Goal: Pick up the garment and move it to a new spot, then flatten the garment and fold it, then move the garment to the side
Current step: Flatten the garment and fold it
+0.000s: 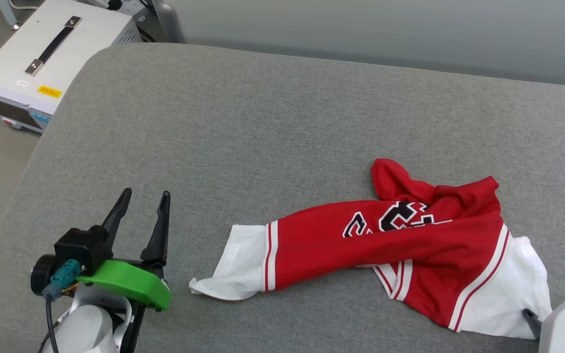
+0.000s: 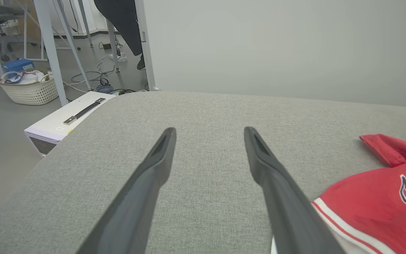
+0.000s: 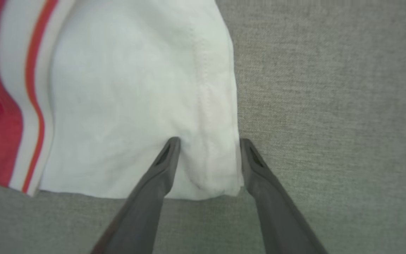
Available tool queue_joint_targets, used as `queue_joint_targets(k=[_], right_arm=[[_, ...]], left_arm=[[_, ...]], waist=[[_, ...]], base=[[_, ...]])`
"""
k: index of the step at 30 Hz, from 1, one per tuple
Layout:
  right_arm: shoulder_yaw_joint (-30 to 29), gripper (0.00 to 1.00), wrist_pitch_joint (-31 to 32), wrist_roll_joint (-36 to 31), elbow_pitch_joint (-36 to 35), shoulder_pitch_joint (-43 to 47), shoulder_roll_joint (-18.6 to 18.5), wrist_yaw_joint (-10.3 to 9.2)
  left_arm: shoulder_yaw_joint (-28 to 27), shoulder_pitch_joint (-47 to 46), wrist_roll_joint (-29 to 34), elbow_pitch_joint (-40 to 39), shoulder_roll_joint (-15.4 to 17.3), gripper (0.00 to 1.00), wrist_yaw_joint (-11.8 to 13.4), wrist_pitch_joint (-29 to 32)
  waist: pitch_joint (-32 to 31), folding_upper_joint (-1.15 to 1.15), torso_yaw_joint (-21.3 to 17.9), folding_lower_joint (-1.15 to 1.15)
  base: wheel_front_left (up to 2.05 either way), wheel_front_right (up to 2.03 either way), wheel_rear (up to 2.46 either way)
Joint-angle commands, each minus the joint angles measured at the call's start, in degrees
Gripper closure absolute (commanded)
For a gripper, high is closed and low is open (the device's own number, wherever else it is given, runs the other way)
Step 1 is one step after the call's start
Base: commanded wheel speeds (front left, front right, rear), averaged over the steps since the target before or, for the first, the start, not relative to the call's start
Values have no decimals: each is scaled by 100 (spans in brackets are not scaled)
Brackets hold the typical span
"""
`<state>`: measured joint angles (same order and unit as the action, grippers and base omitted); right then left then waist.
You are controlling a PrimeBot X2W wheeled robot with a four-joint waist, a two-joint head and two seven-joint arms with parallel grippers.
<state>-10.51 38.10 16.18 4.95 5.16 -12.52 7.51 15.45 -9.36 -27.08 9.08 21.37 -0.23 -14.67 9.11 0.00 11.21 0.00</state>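
The garment (image 1: 385,240) lies crumpled on the grey padded surface (image 1: 214,122), right of centre. It is red with a black white-edged print facing up, and a white sleeve sticks out at each end. My left gripper (image 1: 145,193) is open at the lower left, over bare surface, a short way left of the nearer white sleeve (image 1: 236,264). In the left wrist view the garment (image 2: 372,201) shows right of that gripper (image 2: 209,129). My right gripper (image 3: 208,141) is open, its two fingers straddling the corner of the other white sleeve (image 3: 118,98), tips down on the fabric.
A white equipment box (image 1: 42,54) with a black handle stands on the floor off the surface's far left corner. A grey wall runs behind the surface. A wicker basket (image 2: 30,90), metal table legs and cables are on the floor farther left.
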Motion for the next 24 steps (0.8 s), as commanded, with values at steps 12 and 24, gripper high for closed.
queue_joint_targets(k=[12,24], right_arm=[[-569,100,-273,-57,243,4,-757,-2],[-838,0,-807,-206,-75,0,-546,-2]], left_arm=[[132,146,165,360,-223,0,-249,-32],[587,33,137,633,-376,0,-507,181]], waist=[[-241,0,-176,0],[-298,0,-318,0]], base=[[0,0,0],[0,0,0]])
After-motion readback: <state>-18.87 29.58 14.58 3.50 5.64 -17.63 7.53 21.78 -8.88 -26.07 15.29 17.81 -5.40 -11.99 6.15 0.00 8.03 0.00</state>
